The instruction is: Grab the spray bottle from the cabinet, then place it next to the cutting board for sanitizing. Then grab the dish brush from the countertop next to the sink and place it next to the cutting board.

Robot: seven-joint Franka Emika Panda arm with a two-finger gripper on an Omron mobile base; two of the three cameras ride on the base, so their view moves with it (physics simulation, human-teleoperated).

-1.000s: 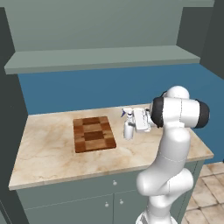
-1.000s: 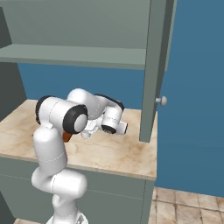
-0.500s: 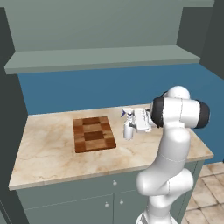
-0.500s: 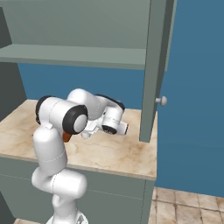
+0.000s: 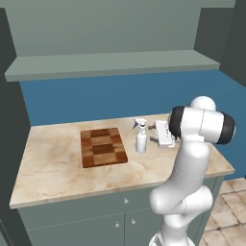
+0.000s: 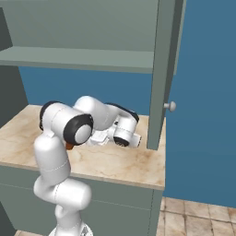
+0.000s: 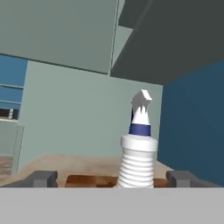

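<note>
the slim white plastic spray bottle with a grey-blue trigger nozzle (image 5: 141,140) is seen standing upright on the pale marbled countertop (image 5: 53,163), just beside the right edge of the rectangular checkered wooden cutting board (image 5: 103,147), apart from it. in the hand view the ribbed bottle body (image 7: 138,162) is seen between the two dark fingertips (image 7: 42,178), with clear gaps on both sides. the two-finger gripper (image 5: 162,135) is spread wide and nothing is held; the bottle has been let go

handling, judged: a light, stiff, smooth plastic body, tall and narrow, so easily tipped by a sideways knock. the ribbed mid-body would be the best place to be gripped; the trigger head is thin and should be avoided

versus a second ago: the jaws have been opened from partly closed to fully wide. bottle position looks unchanged, but the arm has backed off to the right in both base views

first half of the task looks done. the grey-green wall cabinet shelf (image 5: 110,63) is overhead. a straight retreat away from the bottle is called for before anything else is attempted
</note>
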